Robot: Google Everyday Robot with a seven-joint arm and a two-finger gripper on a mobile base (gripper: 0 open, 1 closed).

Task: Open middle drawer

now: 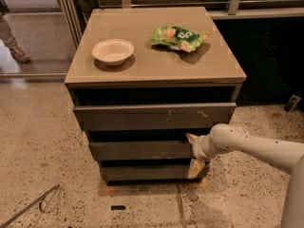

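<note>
Reaching in from the right, the gripper (pixel 194 153) is at the right end of the middle drawer (pixel 142 150), fingers spread above and below its front; whether they touch it is hidden.

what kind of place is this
Probably an office break area: speckled floor, drawer cabinet topped by a bowl and snack bag. The gripper is at the middle drawer's right end.
</note>
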